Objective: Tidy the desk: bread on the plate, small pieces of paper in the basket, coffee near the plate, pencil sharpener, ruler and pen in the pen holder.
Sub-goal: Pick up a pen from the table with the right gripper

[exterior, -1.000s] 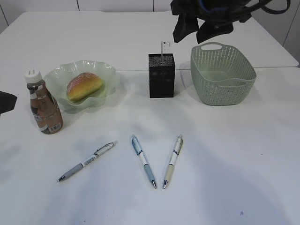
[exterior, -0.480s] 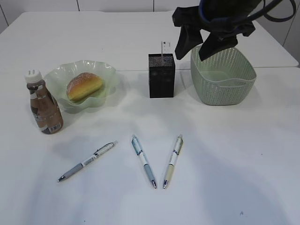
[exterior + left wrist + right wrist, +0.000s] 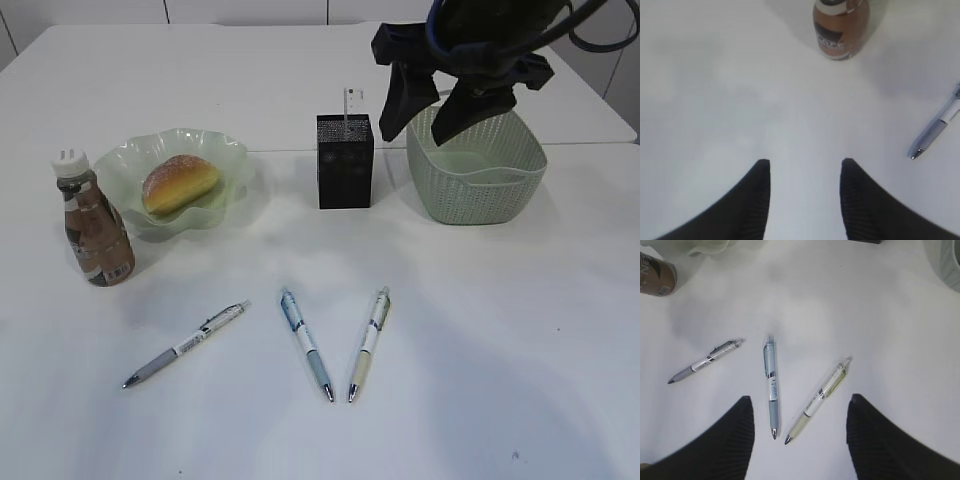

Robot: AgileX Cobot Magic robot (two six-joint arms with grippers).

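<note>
Below right end effector (image 3: 800, 432): three pens (image 3: 771, 387) on desk (image 3: 890, 340) | jaws spread, empty | left end effector (image 3: 805, 192) spread

Lab-style test bench indicated: plain white tabletop (image 3: 520, 330), pale panelled wall (image 3: 250, 10) seen behind it, staged props laid out below black robot arm (image 3: 480, 30).

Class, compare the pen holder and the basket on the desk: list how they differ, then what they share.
The pen holder is black, square and narrow; the basket is pale green, oblong and wide. The pen holder has a ruler sticking up from it; the basket looks empty. Both stand upright, open-topped, at the desk's back.
</note>
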